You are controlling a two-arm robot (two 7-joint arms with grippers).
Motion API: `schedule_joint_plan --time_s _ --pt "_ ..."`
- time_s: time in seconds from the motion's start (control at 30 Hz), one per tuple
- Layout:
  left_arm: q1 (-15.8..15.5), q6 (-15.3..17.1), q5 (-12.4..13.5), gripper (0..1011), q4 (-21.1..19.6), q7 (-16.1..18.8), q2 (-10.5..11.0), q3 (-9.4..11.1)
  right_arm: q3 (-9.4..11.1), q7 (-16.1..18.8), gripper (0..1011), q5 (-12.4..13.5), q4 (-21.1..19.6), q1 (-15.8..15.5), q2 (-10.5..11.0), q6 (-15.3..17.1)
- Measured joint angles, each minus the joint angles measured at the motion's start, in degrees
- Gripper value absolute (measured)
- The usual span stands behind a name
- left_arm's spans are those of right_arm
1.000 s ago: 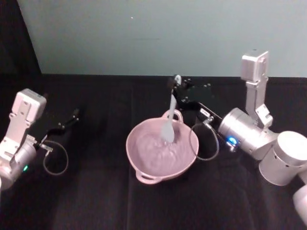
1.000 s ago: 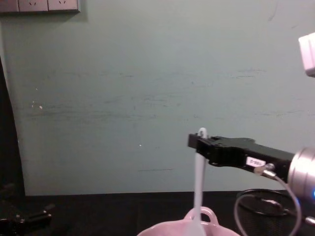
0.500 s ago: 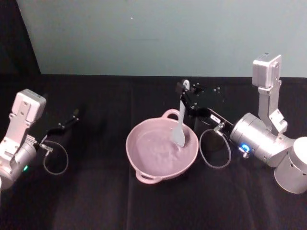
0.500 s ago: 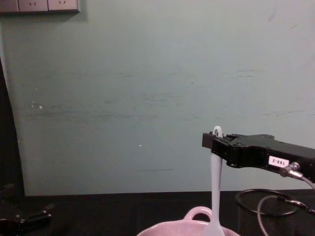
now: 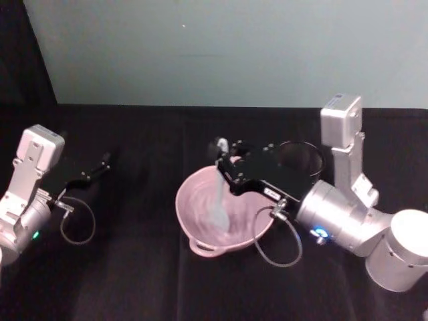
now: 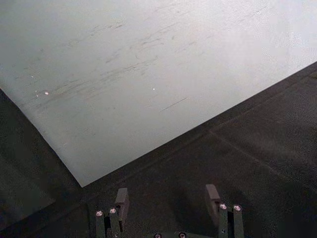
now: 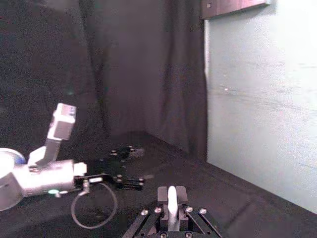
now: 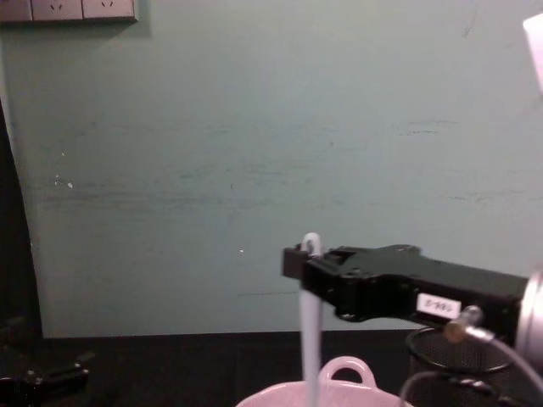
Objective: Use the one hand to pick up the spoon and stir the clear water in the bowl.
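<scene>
Black cloth (image 5: 134, 267): one bowl (image 5: 195, 197), one spoon (image 5: 219, 200) clamped in right pincer (image 5: 226, 164); left pincer (image 5: 103, 160) apart, idle.

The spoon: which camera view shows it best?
Head view: nearly the whole spoon shows, scoop in the bowl. Chest view shows its handle; right wrist view, its end in the right end effector.
</scene>
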Motion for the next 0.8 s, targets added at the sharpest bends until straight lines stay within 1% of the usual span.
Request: schedule_joint_plan --time_s 0.2,0.33,0.47,0.6,0.63,0.7,0.73,0.8 --pt "0.0 0.0 0.0 1011 0.0 0.0 0.0 0.0 -1.47 0.43 108 -0.1 1.26 1.31 -1.35 -0.13" --pt "0.0 0.0 0.0 1011 0.0 0.0 0.0 0.0 -1.92 0.61 108 -0.14 2.58 2.29 -2.16 -0.49" --pt "0.0 0.0 0.0 1011 0.0 0.0 0.0 0.0 -2.15 0.71 108 -0.09 5.8 4.22 -3.67 -1.27" --pt "0.0 0.0 0.0 1011 0.0 0.0 0.0 0.0 -1.8 0.67 108 0.03 9.28 5.9 -4.91 -2.32" --pt "0.0 0.0 0.0 1011 0.0 0.0 0.0 0.0 -1.47 0.5 108 0.1 10.74 6.49 -5.29 -2.7" --pt "0.0 0.0 0.0 1011 0.0 0.0 0.0 0.0 -1.09 0.27 109 0.22 11.9 7.0 -5.55 -2.99" --pt "0.0 0.0 0.0 1011 0.0 0.0 0.0 0.0 -0.57 -0.09 108 0.29 12.97 7.36 -5.67 -3.28" --pt "0.0 0.0 0.0 1011 0.0 0.0 0.0 0.0 0.03 -0.4 108 0.3 13.61 7.57 -5.67 -3.5"
